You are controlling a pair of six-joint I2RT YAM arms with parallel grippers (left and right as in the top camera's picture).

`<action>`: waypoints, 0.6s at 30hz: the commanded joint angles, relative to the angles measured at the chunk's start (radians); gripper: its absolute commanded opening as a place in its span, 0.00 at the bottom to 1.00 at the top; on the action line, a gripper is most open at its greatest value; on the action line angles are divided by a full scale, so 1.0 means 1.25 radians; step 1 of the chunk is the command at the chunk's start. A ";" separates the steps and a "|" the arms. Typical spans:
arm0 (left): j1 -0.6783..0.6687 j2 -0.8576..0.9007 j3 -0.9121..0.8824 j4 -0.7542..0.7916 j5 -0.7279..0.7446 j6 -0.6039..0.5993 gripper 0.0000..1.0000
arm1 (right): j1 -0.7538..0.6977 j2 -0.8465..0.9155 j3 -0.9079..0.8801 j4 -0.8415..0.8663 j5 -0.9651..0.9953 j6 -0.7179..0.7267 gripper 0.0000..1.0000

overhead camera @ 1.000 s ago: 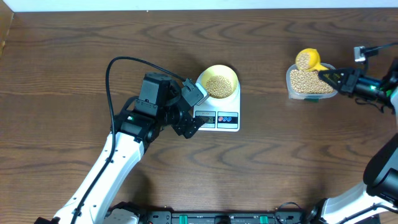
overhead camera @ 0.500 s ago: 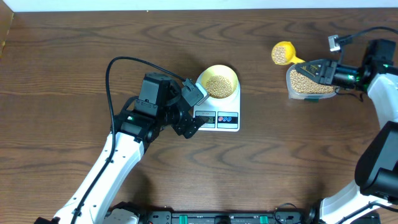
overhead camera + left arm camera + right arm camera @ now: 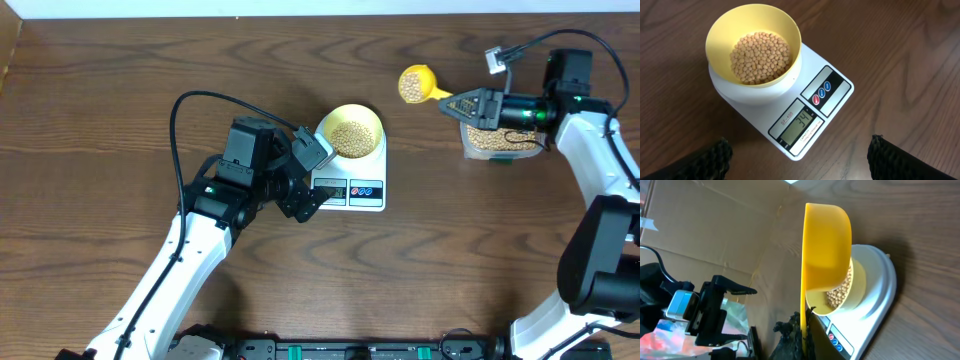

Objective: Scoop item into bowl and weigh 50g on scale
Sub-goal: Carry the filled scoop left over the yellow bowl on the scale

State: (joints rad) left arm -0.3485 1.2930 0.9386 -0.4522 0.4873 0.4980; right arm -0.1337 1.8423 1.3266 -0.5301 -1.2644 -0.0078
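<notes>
The pale yellow bowl [image 3: 349, 132] holds tan beans [image 3: 760, 56] and sits on the white scale [image 3: 372, 175]. In the left wrist view the bowl [image 3: 790, 35] is on the scale [image 3: 837, 80] and the display reads 34. My right gripper [image 3: 466, 103] is shut on the handle of a yellow scoop [image 3: 415, 84] filled with beans, held in the air between the clear tub [image 3: 497, 141] and the scale. The right wrist view shows the scoop [image 3: 826, 250] from outside, handle between the fingers [image 3: 802, 332]. My left gripper [image 3: 312, 175] is open beside the scale's display edge.
The clear tub of beans stands at the right, under my right arm. A black cable [image 3: 200, 100] loops over the table left of the scale. The table's far edge [image 3: 320, 18] runs along the top.
My right gripper has carried the bean-filled scoop up out of the tub and leftward toward the scale. The left arm, bowl and scale have not moved.
</notes>
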 commanded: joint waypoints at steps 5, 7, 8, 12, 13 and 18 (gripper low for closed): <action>0.004 -0.003 -0.002 -0.002 -0.005 0.002 0.88 | 0.034 0.008 0.008 0.014 0.020 0.012 0.01; 0.004 -0.003 -0.002 -0.002 -0.005 0.002 0.88 | 0.046 0.008 0.008 0.015 0.043 0.012 0.01; 0.004 -0.003 -0.002 -0.002 -0.005 0.002 0.88 | 0.052 0.008 0.008 0.015 0.051 0.012 0.01; 0.004 -0.003 -0.002 -0.002 -0.005 0.002 0.88 | 0.081 0.008 0.008 0.019 0.071 0.012 0.01; 0.004 -0.003 -0.002 -0.002 -0.005 0.002 0.89 | 0.088 0.008 0.008 0.024 0.071 0.012 0.01; 0.004 -0.003 -0.002 -0.002 -0.005 0.002 0.88 | 0.117 0.008 0.008 0.038 0.089 0.012 0.01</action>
State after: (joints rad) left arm -0.3485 1.2930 0.9386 -0.4522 0.4877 0.4980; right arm -0.0063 1.8420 1.3266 -0.4866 -1.1625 -0.0029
